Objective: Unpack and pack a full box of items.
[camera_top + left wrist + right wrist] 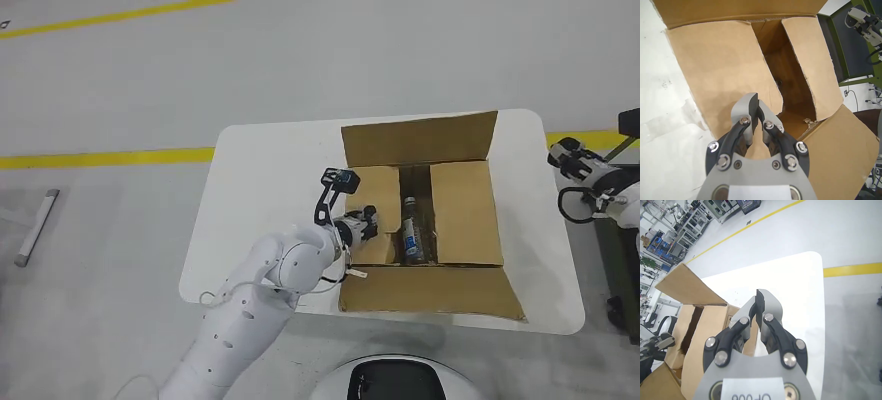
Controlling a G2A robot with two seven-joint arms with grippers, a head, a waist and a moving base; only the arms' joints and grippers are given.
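1. My left tool (755, 100) is clenched, its two dark pads pressed together with nothing between them.
2. It hangs over the left inner flap (719, 66) of the box (468, 252), close to the flap's torn inner edge. I cannot tell whether it touches the cardboard.
3. The box sits on the white desk (250, 200), towards its right half. It is open, with brown cardboard and ragged edges.
4. The near flap (430, 292) is folded outward and lies flat towards me, reaching the desk's front edge.
5. Past my left tool, the left inner flap and the right inner flap (810, 56) lie over the opening and leave a narrow gap down the middle.
6. In the top view a bottle (411, 235) shows through that gap. It has a whitish cap and a blue label, and it lies inside the box, lengthwise along the gap.
7. The far flap (420, 140) is folded back, away from me.
8. My right tool (759, 296) is clenched too and holds nothing. It is well apart from the left one, off to the box's right and by the right edge of the desk.
9. A green frame (840, 62) stands beyond the desk's right side.
10. Farthest off, a yellow line (100, 158) runs across the grey floor (300, 60) behind the desk.
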